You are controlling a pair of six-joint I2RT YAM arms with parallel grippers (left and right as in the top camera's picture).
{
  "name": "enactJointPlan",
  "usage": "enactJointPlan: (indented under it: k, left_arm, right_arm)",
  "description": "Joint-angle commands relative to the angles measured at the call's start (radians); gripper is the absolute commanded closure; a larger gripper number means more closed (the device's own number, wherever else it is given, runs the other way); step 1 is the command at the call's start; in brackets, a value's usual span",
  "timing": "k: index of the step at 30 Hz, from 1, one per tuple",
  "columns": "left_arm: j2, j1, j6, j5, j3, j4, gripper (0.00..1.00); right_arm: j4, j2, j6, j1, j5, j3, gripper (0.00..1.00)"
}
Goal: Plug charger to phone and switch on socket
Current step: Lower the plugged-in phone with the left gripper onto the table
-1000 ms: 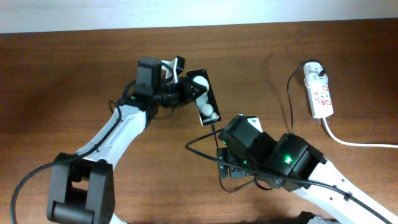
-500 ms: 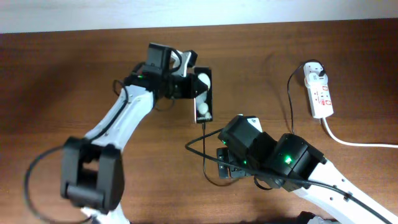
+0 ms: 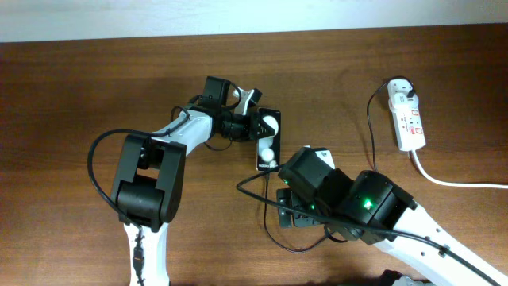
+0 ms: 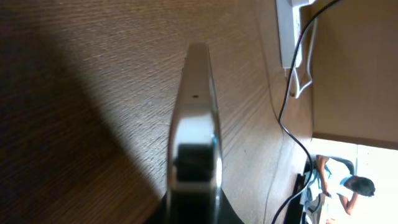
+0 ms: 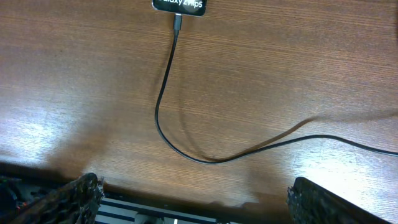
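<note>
One phone (image 3: pixel 268 143), farther right than before, in pinch of left gripper (image 3: pixel 254 127); right gripper (image 5: pixel 202 200) wide apart

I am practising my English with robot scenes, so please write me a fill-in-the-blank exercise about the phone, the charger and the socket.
1. The tip of the charger is plugged into the ___.
2. The left gripper holds the phone, while the right gripper is empty and ___.
3. The socket lies on the robot's ___ side.
Missing words: phone; open; right.
</note>
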Motion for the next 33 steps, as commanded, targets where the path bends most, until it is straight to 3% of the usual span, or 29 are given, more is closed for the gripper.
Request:
enactJointPlan:
  k: [1, 12, 16, 21, 24, 28, 33]
  left_arm:
    - [0.007, -0.001, 0.012, -0.063, 0.021, -0.038, 0.94]
    - [0.078, -0.015, 0.012, -0.118, 0.014, -0.044, 0.88]
    - [0.083, -0.015, 0.012, -0.188, 0.014, -0.057, 0.81]
    - [0.083, -0.015, 0.013, -0.285, 0.014, -0.102, 0.65]
    - [0.083, -0.015, 0.013, -0.313, 0.014, -0.116, 0.48]
    - [0.083, -0.015, 0.012, -0.425, 0.014, -0.181, 0.37]
    - [0.083, -0.015, 0.013, -0.436, 0.014, -0.194, 0.3]
  right_arm:
    - [0.0, 0.003, 0.0, -0.003, 0.016, 0.004, 0.01]
    - [0.0, 0.003, 0.0, -0.003, 0.016, 0.004, 0.01]
    - [0.0, 0.003, 0.0, -0.003, 0.016, 0.004, 0.01]
    - [0.0, 0.003, 0.0, -0.003, 0.016, 0.004, 0.01]
    - [0.0, 0.003, 0.0, -0.003, 0.016, 0.004, 0.01]
    - [0.0, 0.003, 0.0, -0.003, 0.016, 0.004, 0.01]
    - [0.0, 0.003, 0.0, -0.003, 0.016, 0.004, 0.01]
